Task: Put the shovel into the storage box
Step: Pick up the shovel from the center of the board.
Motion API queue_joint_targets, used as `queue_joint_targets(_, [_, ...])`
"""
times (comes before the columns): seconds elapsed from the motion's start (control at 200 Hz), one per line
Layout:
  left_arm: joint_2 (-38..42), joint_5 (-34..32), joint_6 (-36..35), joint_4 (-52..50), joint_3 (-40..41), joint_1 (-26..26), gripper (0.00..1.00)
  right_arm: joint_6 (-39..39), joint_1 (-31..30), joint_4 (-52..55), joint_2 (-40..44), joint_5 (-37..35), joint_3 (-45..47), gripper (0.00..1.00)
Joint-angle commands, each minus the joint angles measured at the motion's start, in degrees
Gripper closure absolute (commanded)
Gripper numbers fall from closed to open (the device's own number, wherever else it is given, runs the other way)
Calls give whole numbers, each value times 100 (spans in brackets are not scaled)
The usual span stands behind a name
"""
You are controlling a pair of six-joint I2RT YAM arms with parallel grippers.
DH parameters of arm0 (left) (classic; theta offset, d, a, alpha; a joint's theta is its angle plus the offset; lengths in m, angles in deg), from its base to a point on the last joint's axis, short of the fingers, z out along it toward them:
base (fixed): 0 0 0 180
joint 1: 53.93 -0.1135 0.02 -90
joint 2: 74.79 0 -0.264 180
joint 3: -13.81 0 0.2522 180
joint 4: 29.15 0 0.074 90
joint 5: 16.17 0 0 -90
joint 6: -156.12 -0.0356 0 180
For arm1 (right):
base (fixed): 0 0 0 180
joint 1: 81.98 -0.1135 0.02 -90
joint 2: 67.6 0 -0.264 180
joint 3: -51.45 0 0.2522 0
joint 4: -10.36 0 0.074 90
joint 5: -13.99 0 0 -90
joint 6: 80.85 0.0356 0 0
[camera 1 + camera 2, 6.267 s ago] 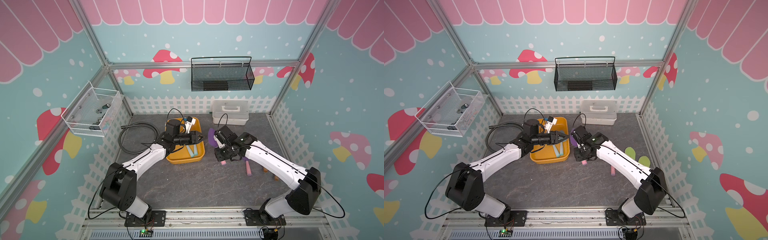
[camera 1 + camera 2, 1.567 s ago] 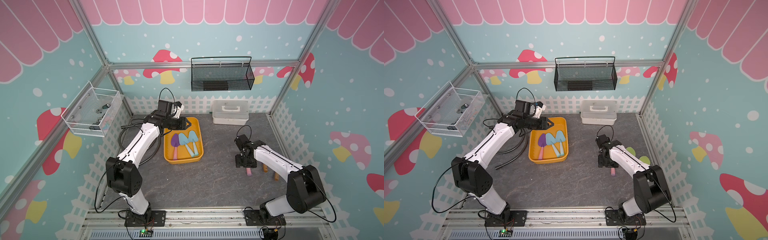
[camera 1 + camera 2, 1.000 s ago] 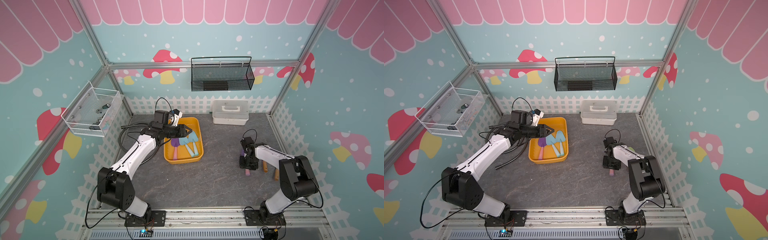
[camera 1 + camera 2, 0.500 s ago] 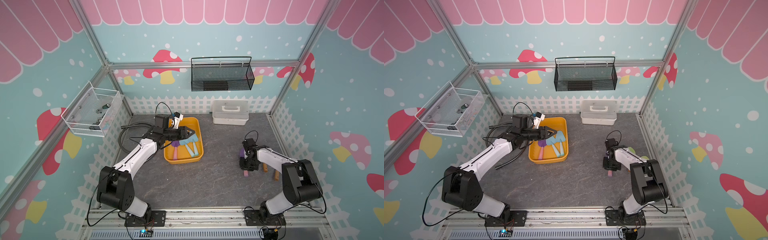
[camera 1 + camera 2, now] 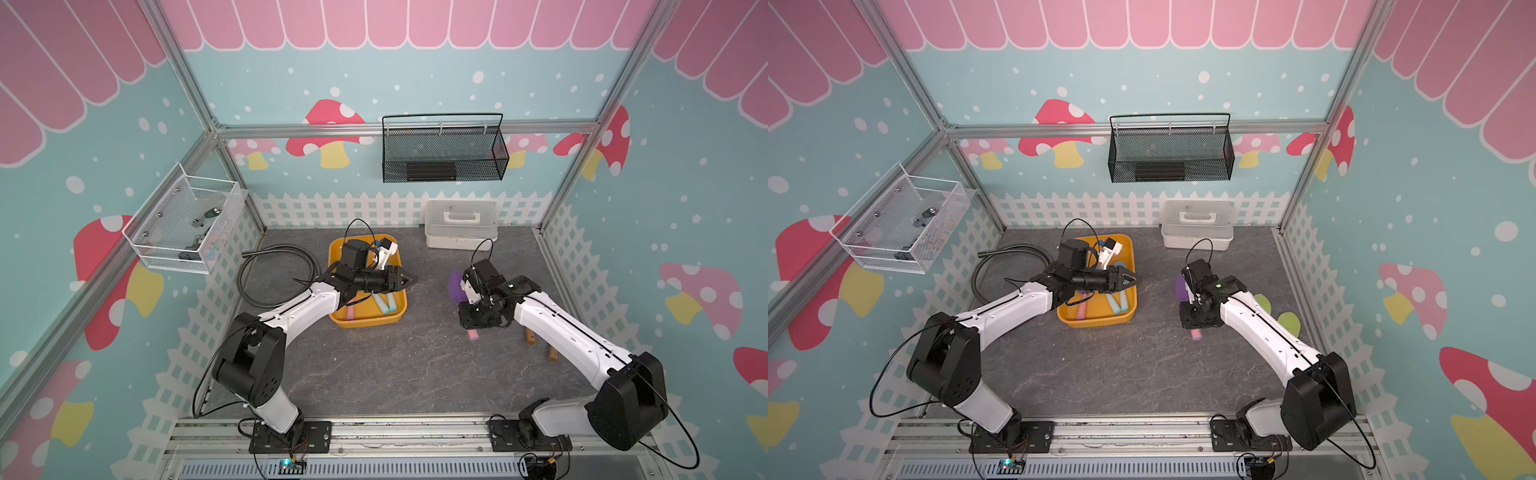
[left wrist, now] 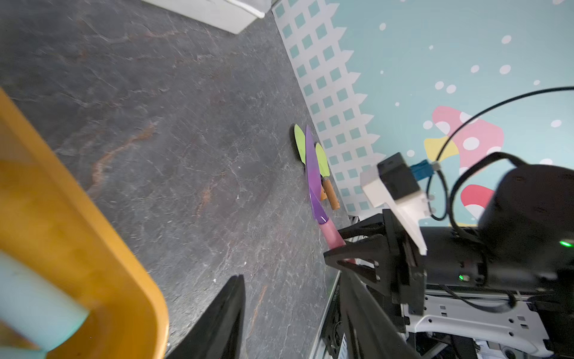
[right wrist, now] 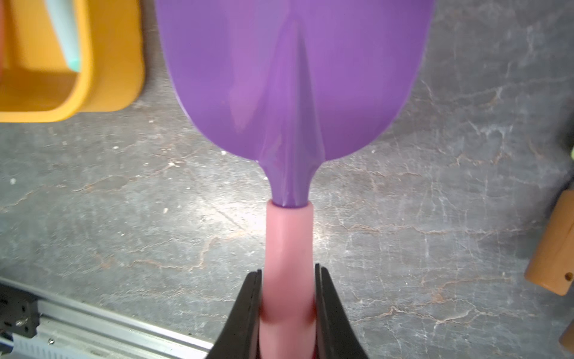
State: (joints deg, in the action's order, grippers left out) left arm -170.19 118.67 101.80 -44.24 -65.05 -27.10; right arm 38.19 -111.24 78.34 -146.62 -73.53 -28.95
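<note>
The right pincer (image 7: 287,271) is clamped on the pink handle of one purple shovel (image 7: 292,77) over the middle of the table (image 5: 395,365). The storage box (image 5: 365,322) left of the middle shows three handles. Two green shovels (image 5: 1262,303) lie by the right edge. The left pincer (image 5: 405,279) gapes empty over the box rim.

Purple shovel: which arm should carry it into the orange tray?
Right arm: its jaws are shut on the pink handle of the purple shovel. The left arm's jaws stand open, empty, over the storage box.
</note>
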Motion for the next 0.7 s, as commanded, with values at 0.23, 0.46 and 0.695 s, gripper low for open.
queue_joint_targets(0.23, [-338,89,472,835,18,199,52,93,-555,519,-304,203,-891,100])
queue_joint_targets(0.46, [-366,47,734,1301,226,276,52,69,-813,518,-593,173,-1129,100])
queue_joint_targets(0.695, [-509,40,714,1262,113,288,67,49,-923,529,-736,200,-1324,100])
